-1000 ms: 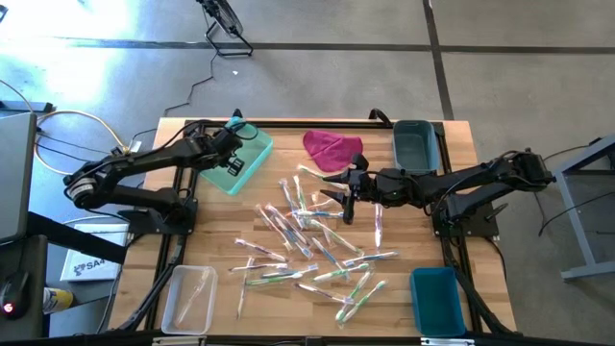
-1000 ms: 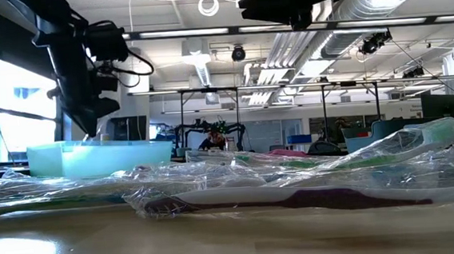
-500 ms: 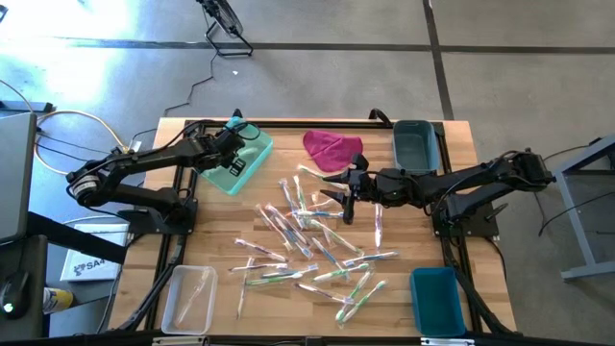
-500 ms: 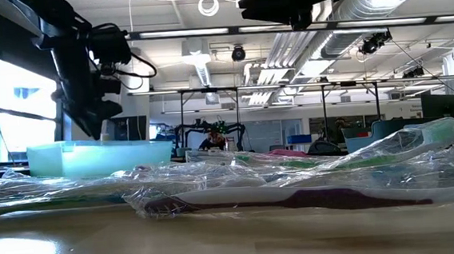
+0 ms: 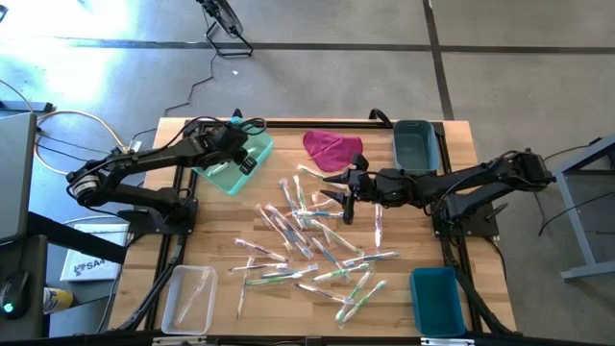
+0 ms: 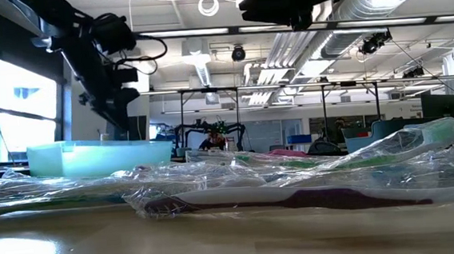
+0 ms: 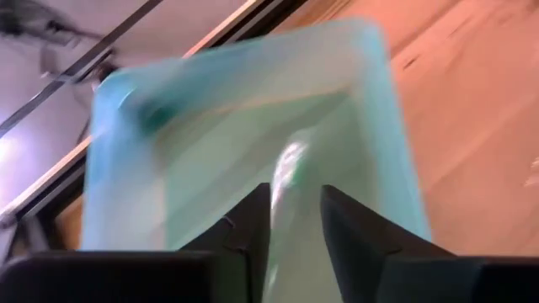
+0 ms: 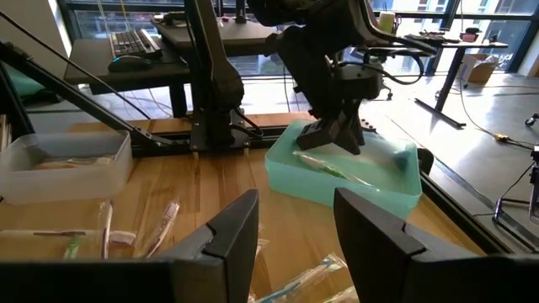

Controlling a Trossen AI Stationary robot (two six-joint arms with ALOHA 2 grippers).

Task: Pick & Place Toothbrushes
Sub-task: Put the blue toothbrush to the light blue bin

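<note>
Several wrapped toothbrushes (image 5: 307,240) lie scattered flat on the wooden table's middle. My left gripper (image 5: 242,161) hovers over the mint bin (image 5: 261,144) at the far left, its fingers (image 7: 253,219) a little apart with nothing between them. One wrapped toothbrush (image 8: 324,166) lies slanted in that bin, below the left gripper (image 8: 337,141); it shows in the left wrist view through the finger gap (image 7: 288,164). My right gripper (image 5: 338,200) hangs open above the table's middle, at the far edge of the pile, holding nothing.
A magenta cloth (image 5: 332,147) lies at the far middle. A dark teal bin (image 5: 416,144) stands at the far right, a blue bin (image 5: 437,300) at the near right, and a clear bin (image 5: 187,298) with toothbrushes inside at the near left.
My left gripper has risen a little above the mint bin, tipped its fingers upward and shifted slightly toward the table's right. My right gripper has kept still.
</note>
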